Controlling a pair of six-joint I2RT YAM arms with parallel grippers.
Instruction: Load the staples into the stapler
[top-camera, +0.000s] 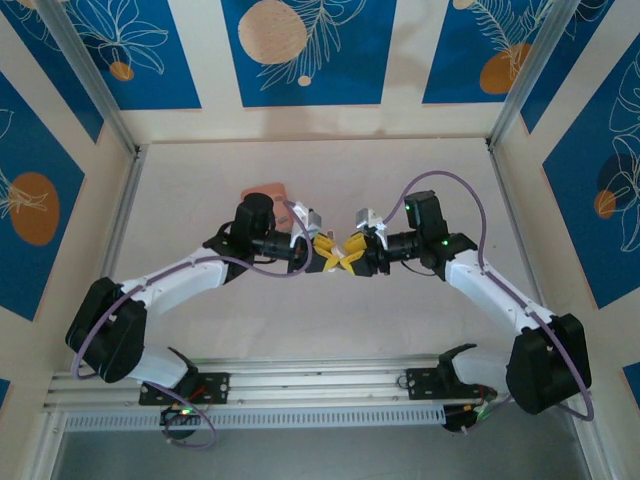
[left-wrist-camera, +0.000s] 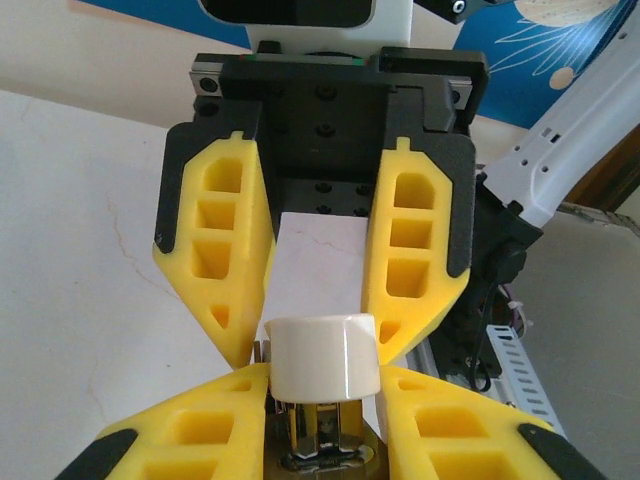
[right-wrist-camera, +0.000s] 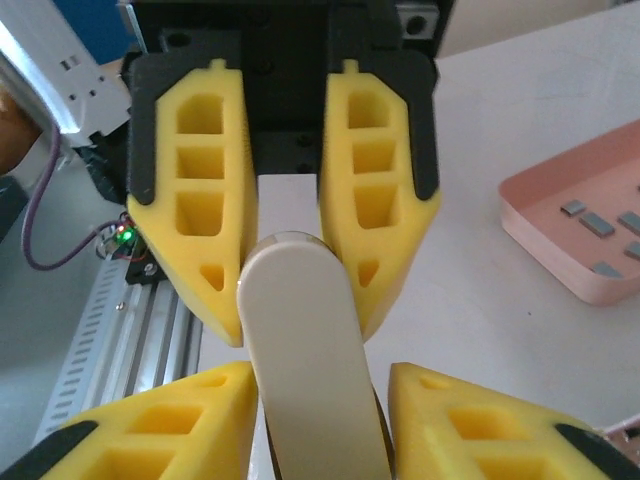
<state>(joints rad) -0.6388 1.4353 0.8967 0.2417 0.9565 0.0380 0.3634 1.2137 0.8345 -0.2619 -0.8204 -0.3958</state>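
— How did the claws stand?
— The left claw (left-wrist-camera: 322, 390) was narrow, clamped on the stapler (left-wrist-camera: 322, 350), with its yellow fingers (left-wrist-camera: 240, 385) either side of the metal underside. The right claw (right-wrist-camera: 320, 380) faced it nose to nose, also narrow, its pads still closing around the stapler's pale top.
— What was hard to make out?
— From above, the crossed fingers covered the stapler. Both wrist views cut off its near end at the bottom edge. Some brassy metal showed under the white cap, but I couldn't tell what lay in the magazine.
— And the staples?
— The staples (right-wrist-camera: 598, 224) lay as small grey strips in the tray (right-wrist-camera: 540, 245), well apart from the claws. The frame edge cut the tray, and from above the left arm hid most of it.
— So where was the stapler?
— Between the two claws, over the middle of the table (top-camera: 330, 340).
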